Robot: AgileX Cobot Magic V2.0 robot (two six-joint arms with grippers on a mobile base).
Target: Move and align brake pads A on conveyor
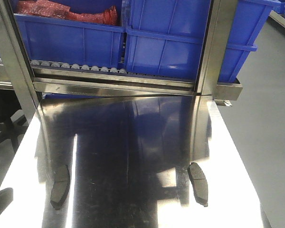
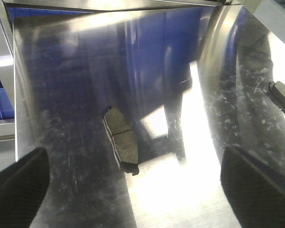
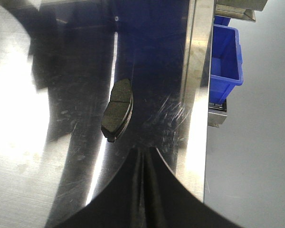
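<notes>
Two dark grey brake pads A lie flat on the shiny steel tabletop (image 1: 133, 156), one at the front left (image 1: 60, 186) and one at the front right (image 1: 198, 184). My left gripper (image 2: 133, 161) is open wide, its black fingers (image 2: 19, 190) at the frame's lower corners. The left pad (image 2: 121, 140) lies just ahead of the gap, untouched. The other pad's end (image 2: 282, 95) shows at the right edge. My right gripper (image 3: 141, 153) is shut with nothing in it, tips in front and right of the right pad (image 3: 117, 109). The conveyor is the steel top under the pads.
Blue plastic bins (image 1: 166, 42) stand on a steel roller track (image 1: 76, 67) behind the tabletop, one holding red parts (image 1: 61, 12). Steel frame posts (image 1: 213, 52) rise at the back. The table's right edge (image 3: 199, 109) drops to grey floor, and past it a small blue bin (image 3: 226, 54) sits in the steel rack.
</notes>
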